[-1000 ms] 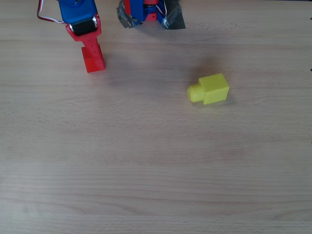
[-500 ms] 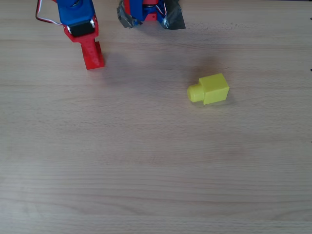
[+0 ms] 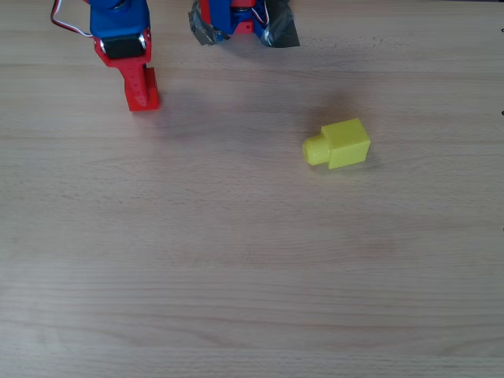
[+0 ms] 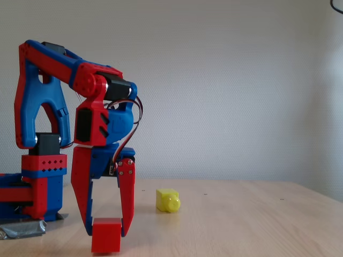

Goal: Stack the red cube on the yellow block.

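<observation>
Two blocks matter here, and they sit well apart. From the side, in the fixed view, the gripper (image 4: 107,227) hangs point-down from the folded arm with its fingers closed in, and the red cube (image 4: 106,234) rests on the tabletop (image 4: 241,225) between the tips. The cube appears to touch the right finger and the left one presses it too, so it reads to me as closed on the cube, already clamped. That low, straddling pose makes sense for a pickup: fingers either side before lifting.

The yellow block (image 3: 339,144) lies further out on the tabletop (image 3: 252,260), on its side with the round stud pointing left in the overhead view. Lying that way it offers a flat upper face, which should take the cube well enough.

Compared with the overhead picture a second ago, the gripper (image 3: 142,90) has drawn slightly to the left, away from the arm's base, mostly in the last half second. The yellow block has not moved.
</observation>
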{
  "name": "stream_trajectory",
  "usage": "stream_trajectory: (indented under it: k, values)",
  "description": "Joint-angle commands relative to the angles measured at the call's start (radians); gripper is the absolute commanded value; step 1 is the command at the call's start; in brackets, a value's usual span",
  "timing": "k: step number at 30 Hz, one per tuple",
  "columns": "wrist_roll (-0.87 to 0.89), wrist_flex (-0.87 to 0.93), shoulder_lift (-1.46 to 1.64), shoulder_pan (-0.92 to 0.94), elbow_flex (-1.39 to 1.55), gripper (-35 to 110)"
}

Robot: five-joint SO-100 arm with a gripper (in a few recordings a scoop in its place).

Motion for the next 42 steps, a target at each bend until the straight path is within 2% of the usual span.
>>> stream_trajectory:
  k: [1,7,20,34,42]
  values:
    - [0.018,0.002,0.106,-0.012,-0.015,11]
    - [0.137,0.037,0.178,-0.120,-0.091,11]
    - [0.437,0.152,0.284,-0.517,-0.290,9]
    - [0.586,0.164,0.365,-0.870,-0.318,10]
    - [0.653,0.117,0.402,-0.989,-0.255,11]
